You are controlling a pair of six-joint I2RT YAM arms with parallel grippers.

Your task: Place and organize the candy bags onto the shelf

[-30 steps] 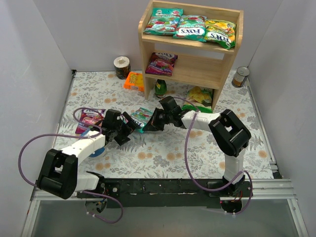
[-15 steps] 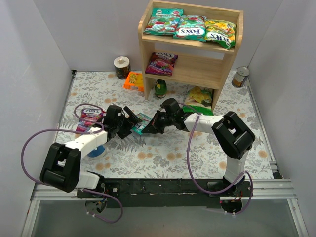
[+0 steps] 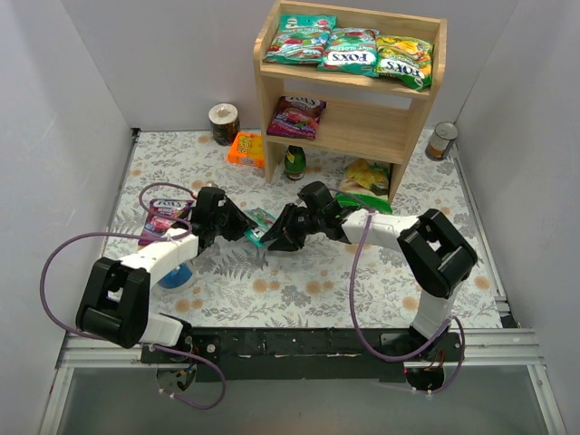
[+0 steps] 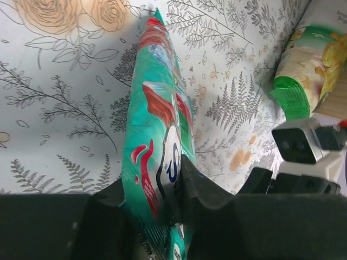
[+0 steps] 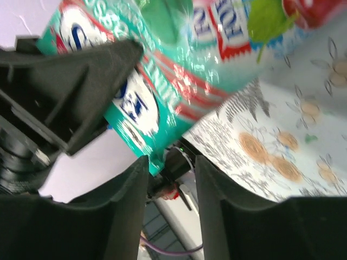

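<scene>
A teal candy bag (image 3: 261,227) hangs above the floral mat between both arms. My left gripper (image 3: 243,226) is shut on its left end, and in the left wrist view the bag (image 4: 157,124) stands edge-on, pinched between the pads (image 4: 217,211). My right gripper (image 3: 277,237) is open at the bag's other end; its fingers (image 5: 217,216) stand apart with only the bag's corner (image 5: 154,160) near them. The shelf (image 3: 349,91) holds two teal bags (image 3: 297,38) and a yellow-green one (image 3: 405,59) on top and a purple one (image 3: 296,116) below. Another purple bag (image 3: 163,219) lies on the mat at the left.
A green-and-yellow snack bag (image 3: 365,181) and a green bottle (image 3: 294,161) sit under the shelf. An orange packet (image 3: 246,149) and a roll (image 3: 223,122) lie left of the shelf, and a can (image 3: 442,140) stands to its right. White walls close in both sides.
My left gripper moved in from the left and closed on the teal bag. My right gripper, shut on that bag before, has opened and let it go.
</scene>
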